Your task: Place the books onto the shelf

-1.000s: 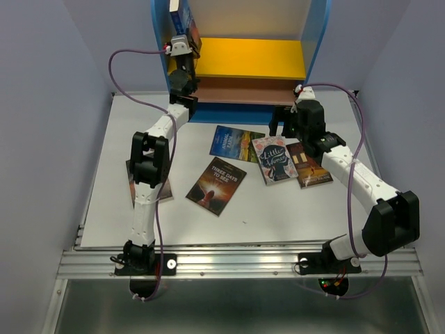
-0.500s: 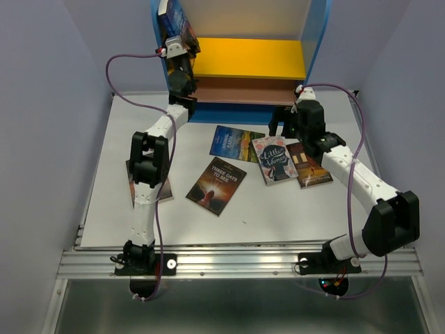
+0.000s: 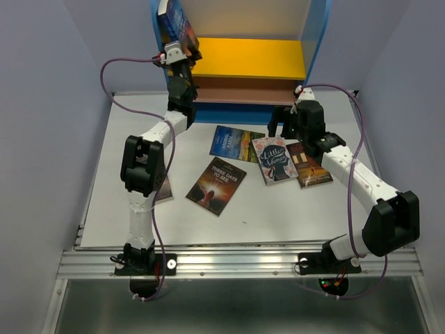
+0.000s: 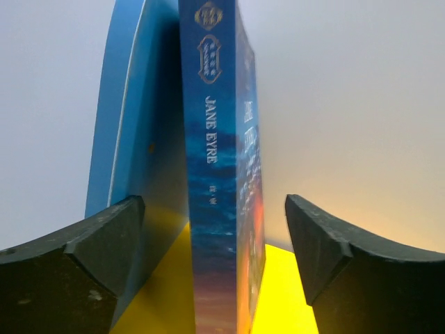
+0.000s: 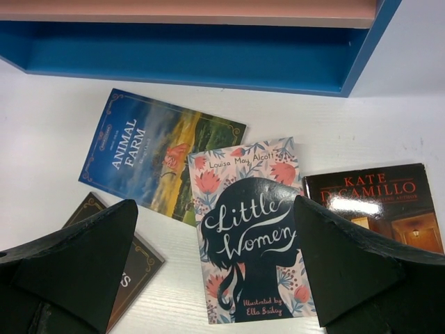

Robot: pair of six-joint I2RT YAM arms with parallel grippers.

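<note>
One book (image 4: 212,174): "Jane Eyre" spine, left-wrist only.

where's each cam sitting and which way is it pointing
Top external: above and behind the robot, looking down at the table, shelf, left arm and right arm.
Left wrist: faces into the shelf at upright Jane Eyre, inside the open left gripper.
Right wrist: looks down at Little Women and Animal Farm; open right gripper frames them.
Shared: top and right wrist both show Little Women.
</note>
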